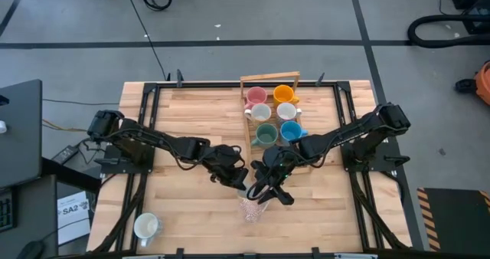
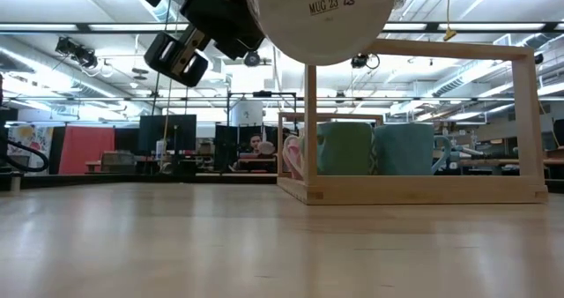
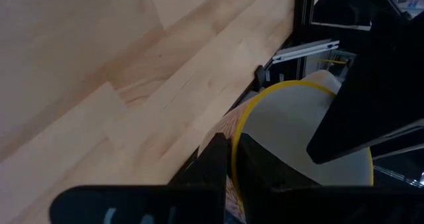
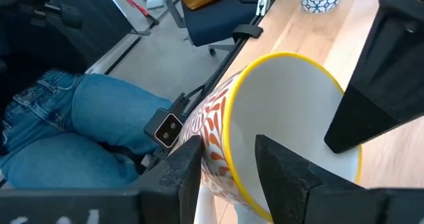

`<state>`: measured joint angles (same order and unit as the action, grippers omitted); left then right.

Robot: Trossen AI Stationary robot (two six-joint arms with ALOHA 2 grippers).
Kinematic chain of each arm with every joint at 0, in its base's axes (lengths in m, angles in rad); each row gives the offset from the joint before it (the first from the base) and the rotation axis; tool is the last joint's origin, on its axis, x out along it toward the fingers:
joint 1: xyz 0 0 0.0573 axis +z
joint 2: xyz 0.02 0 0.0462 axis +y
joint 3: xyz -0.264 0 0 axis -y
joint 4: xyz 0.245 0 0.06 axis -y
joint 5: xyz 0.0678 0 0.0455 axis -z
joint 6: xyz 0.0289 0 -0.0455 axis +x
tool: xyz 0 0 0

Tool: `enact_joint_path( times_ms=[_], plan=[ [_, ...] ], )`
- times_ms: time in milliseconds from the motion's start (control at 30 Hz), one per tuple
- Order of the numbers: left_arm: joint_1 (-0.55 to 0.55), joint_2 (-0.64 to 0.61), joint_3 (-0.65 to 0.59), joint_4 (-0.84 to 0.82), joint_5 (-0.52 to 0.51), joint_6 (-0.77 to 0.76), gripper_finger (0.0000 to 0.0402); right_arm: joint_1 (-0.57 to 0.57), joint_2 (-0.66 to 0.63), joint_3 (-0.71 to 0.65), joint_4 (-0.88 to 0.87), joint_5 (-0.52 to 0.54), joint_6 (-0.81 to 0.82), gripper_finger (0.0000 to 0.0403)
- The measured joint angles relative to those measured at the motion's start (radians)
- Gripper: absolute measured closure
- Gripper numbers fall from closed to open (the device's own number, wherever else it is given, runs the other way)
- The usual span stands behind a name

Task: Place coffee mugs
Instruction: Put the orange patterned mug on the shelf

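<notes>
A cream mug with an orange leaf pattern and a yellow rim (image 1: 253, 208) (image 2: 317, 16) hangs in the air over the table's middle. It lies on its side, its base toward the near edge. My left gripper (image 1: 243, 184) (image 3: 232, 161) is shut on its rim. My right gripper (image 1: 268, 190) (image 4: 228, 158) is open, one finger inside the mug (image 4: 291, 111) and one outside its wall, the gap wider than the wall. Pink (image 1: 256, 96), orange (image 1: 283, 94), two white, green (image 1: 266, 135) and blue (image 1: 290, 130) mugs stand in a wooden caddy (image 1: 268, 78). My left gripper pinches the mug's yellow rim (image 3: 233, 134) between its two fingers (image 3: 213, 161), one inside the mouth and one outside the wall. The fingers slant down from the table's far left. The mug is lifted clear of the table, lying on its side with its mouth toward the grippers.
A white mug (image 1: 145, 226) stands upright near the table's near left corner. The caddy (image 2: 414, 188) sits right of centre toward the far edge. A seated person's legs in jeans (image 4: 66, 131) show just beyond the table's edge. Bare wood lies between caddy and near edge.
</notes>
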<state>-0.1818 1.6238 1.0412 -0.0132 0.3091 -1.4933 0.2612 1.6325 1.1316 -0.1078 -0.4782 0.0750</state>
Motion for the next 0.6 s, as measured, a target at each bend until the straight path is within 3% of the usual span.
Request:
enact_joint_path(
  times_ms=[600],
  plan=[
    [0.005, 0.0, 0.0, 0.029, -0.016, -0.009, 0.0376, 0.001, 0.003, -0.002, 0.0, -0.002, -0.098, 0.036]
  ],
)
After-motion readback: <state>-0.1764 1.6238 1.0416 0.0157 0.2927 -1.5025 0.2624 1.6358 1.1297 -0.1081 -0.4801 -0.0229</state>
